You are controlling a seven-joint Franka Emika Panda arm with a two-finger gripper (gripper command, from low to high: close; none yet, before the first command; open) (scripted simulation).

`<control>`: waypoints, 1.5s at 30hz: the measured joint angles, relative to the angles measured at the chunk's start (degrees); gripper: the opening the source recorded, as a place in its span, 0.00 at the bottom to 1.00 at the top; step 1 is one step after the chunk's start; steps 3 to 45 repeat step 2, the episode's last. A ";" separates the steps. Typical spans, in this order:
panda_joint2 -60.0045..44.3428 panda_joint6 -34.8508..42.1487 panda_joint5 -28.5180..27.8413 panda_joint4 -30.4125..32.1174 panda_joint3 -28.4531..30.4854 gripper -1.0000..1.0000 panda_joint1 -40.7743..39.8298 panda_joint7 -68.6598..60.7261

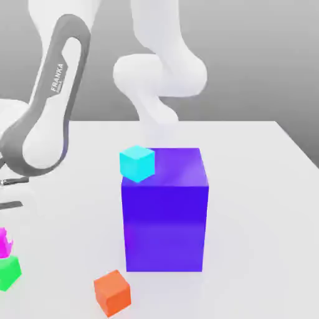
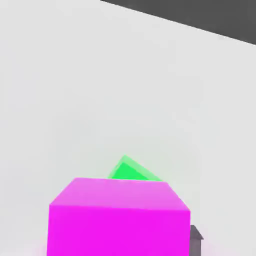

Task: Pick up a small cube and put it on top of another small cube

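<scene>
Hand view | magenta cube (image 2: 119,230) close before hand (image 2: 120,242) | clenched or released: cannot tell

Simulated tabletop (image 1: 249,205), plain grey backdrop (image 1: 243,62)

The magenta cube (image 2: 119,230) is closest to the camera, two of its plain faces in sight, one a paler pink than the other. It partly hides the green cube (image 2: 131,172), of which a corner shows, lighter along its edges and turned at an angle to the magenta one. Around them spreads the pale, plain surface (image 2: 100,90), its straight edge meeting a dark grey area (image 2: 205,14).
</scene>
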State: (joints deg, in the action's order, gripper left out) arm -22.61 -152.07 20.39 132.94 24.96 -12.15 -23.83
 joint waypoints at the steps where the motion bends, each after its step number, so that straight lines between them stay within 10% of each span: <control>1: 0.00 0.00 0.00 0.00 0.00 1.00 0.00 0.00; 45: 0.00 0.00 0.00 0.00 0.00 1.00 0.00 0.00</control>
